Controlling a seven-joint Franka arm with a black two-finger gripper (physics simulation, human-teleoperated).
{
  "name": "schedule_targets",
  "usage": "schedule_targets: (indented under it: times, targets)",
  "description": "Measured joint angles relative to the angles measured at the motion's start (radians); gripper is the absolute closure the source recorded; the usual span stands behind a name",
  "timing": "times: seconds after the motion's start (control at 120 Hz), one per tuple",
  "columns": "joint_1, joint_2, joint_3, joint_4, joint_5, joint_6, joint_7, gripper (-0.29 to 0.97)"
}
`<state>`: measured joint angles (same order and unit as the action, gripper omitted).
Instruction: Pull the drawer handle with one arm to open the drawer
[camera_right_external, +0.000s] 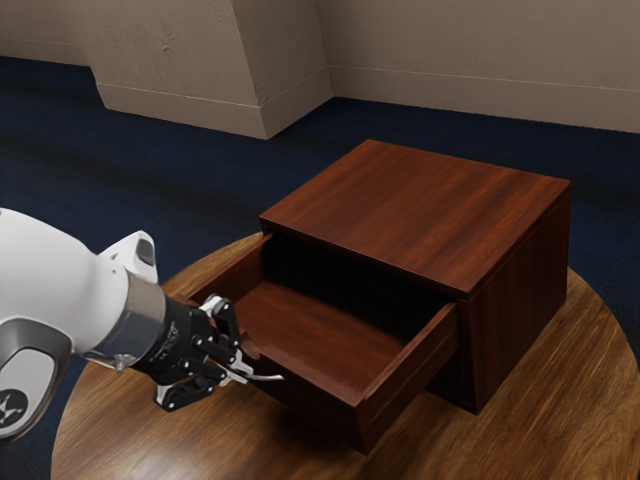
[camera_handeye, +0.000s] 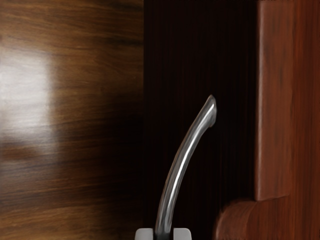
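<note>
At the exterior view's left, the white Franka arm (camera_right_external: 50, 300) reaches low across the round wooden table (camera_right_external: 560, 410) toward the right. Its black gripper (camera_right_external: 240, 366) sits at the near left front of the drawer (camera_right_external: 330, 345), narrowed onto the slim silver drawer handle (camera_right_external: 266, 377). In the wrist view the curved metal handle (camera_handeye: 186, 155) runs between the two pale finger pads (camera_handeye: 144, 233), which touch it from both sides. The drawer stands well out of the reddish wooden cabinet (camera_right_external: 420, 205), with its inner floor in plain sight and its front panel projecting toward the near left. The cabinet rests on the table's far right part, with dark blue carpet (camera_right_external: 120, 160) beyond.
</note>
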<state>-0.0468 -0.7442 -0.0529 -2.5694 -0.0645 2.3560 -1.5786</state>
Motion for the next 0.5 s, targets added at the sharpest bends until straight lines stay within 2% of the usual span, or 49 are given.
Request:
schedule_targets:
  times: [0.083,0.383,0.45,0.5]
  targets:
    - [0.001,-0.002,-0.001,0.0,0.0,-0.003,0.0,0.79]
    - [0.017,-0.095,-0.031,-0.028,0.001,-0.035,0.005,0.5]
    - [0.034,-0.061,-0.074,0.069,0.001,-0.075,0.006,0.37]
    - [0.039,0.029,-0.092,0.22,0.001,-0.136,0.006,0.29]
